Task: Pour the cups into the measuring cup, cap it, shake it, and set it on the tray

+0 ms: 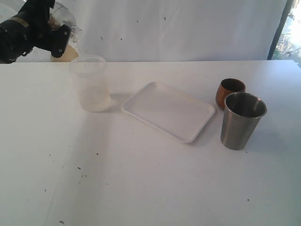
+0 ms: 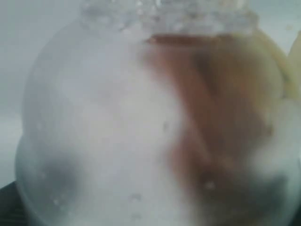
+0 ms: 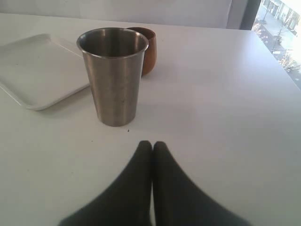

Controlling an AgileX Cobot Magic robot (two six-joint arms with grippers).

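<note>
— Where's the clear round vessel?
— Pinched in the left gripper (image 1: 60, 29), held up close by the measuring cup (image 1: 90, 84), which stands just off the tray (image 1: 168, 112) on the left arm's side.
— And the right gripper (image 3: 152, 146)?
— Fingers pressed together, empty, low over the table (image 1: 150, 183). The steel tumbler (image 1: 242, 121) and wooden cup (image 1: 230, 92) stand upright just off the tray's other side.

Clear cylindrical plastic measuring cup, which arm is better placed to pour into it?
Left: the left gripper holds the clear round vessel near the measuring cup; the right gripper, shut, is near the steel tumbler.
</note>
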